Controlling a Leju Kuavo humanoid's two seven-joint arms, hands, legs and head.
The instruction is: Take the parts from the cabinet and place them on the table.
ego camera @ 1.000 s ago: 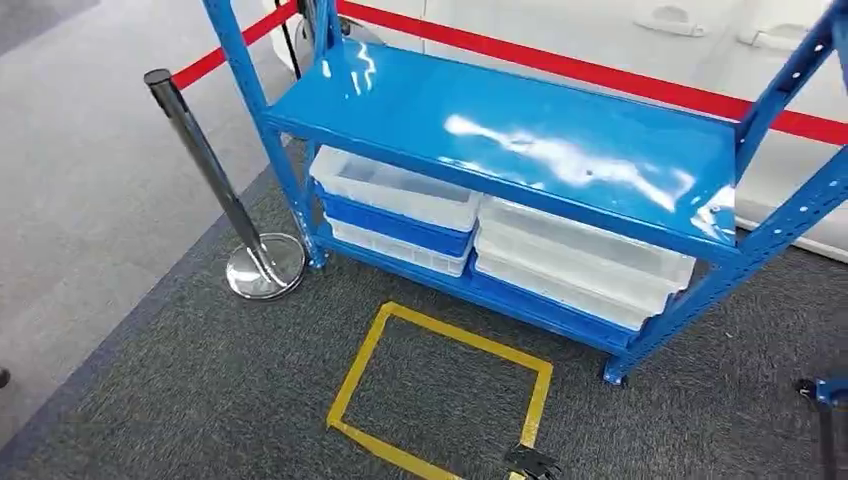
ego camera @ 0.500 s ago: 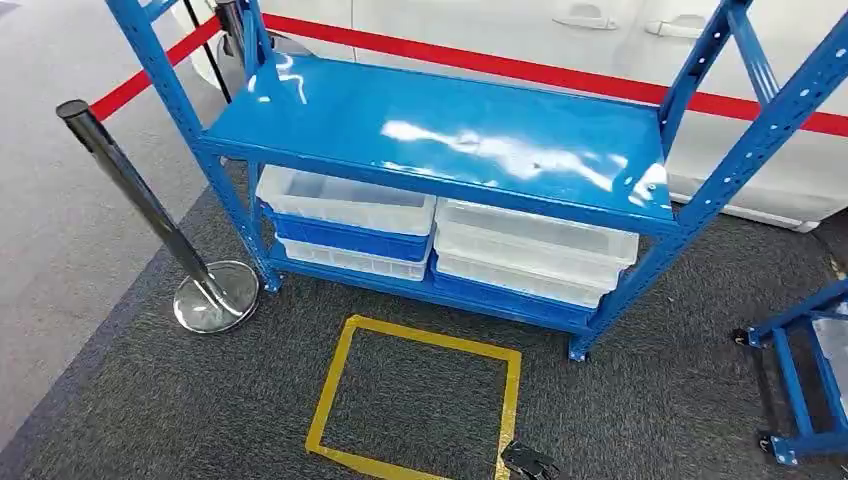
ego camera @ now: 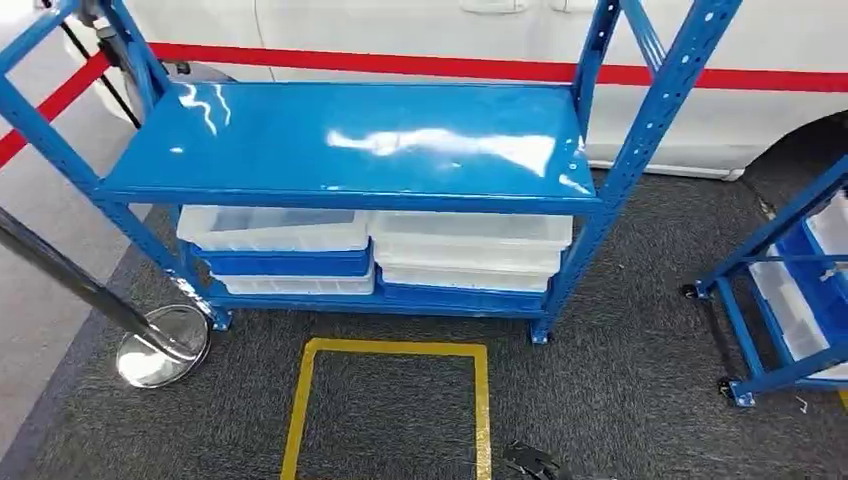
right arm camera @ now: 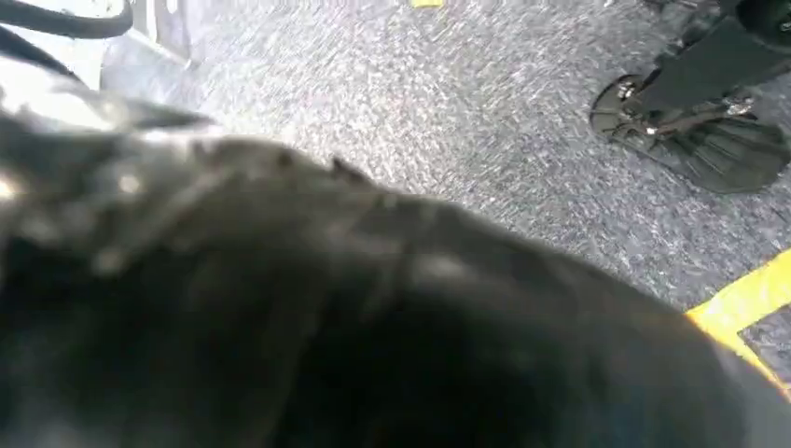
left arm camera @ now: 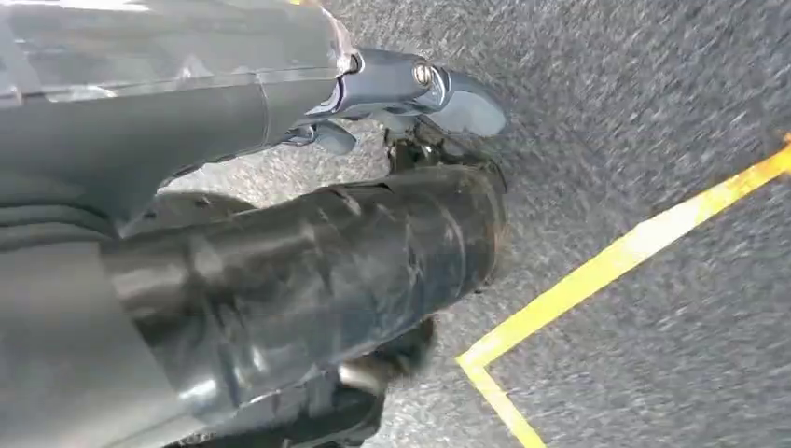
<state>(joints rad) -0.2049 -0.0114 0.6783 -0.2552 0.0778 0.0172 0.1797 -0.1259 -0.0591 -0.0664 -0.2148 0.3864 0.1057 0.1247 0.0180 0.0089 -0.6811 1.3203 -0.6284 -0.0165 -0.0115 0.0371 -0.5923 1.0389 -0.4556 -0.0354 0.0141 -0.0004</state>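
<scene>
1. Left hand (left arm camera: 410, 89) hanging low over the grey carpet (ego camera: 620, 400), a grey fingertip visible in the left wrist view; impossible to tell whether clenched or released, and nothing seen in it.
2. Right hand likewise low over the carpet, lost in a dark blur in the right wrist view; hold or release cannot be told.
3. Just ahead of both hands, a square of yellow tape (ego camera: 400, 348) stuck flat on the carpet.
4. Beyond the tape, well apart from either hand, the blue metal shelf cabinet (ego camera: 350, 140), its glossy top shelf bare.
5. On its lower shelf, side by side: a clear plastic bin (ego camera: 270, 228) atop a blue plastic bin (ego camera: 285, 263), and a stack of clear trays (ego camera: 470, 232); parts inside too unclear to make out.
6. Off to the left-hand side, a chrome stanchion base (ego camera: 160, 345); to the right-hand side, a second blue wheeled rack (ego camera: 770, 290).
7. Farthest back, a red barrier belt (ego camera: 400, 66) before a white car body (ego camera: 400, 25).
</scene>
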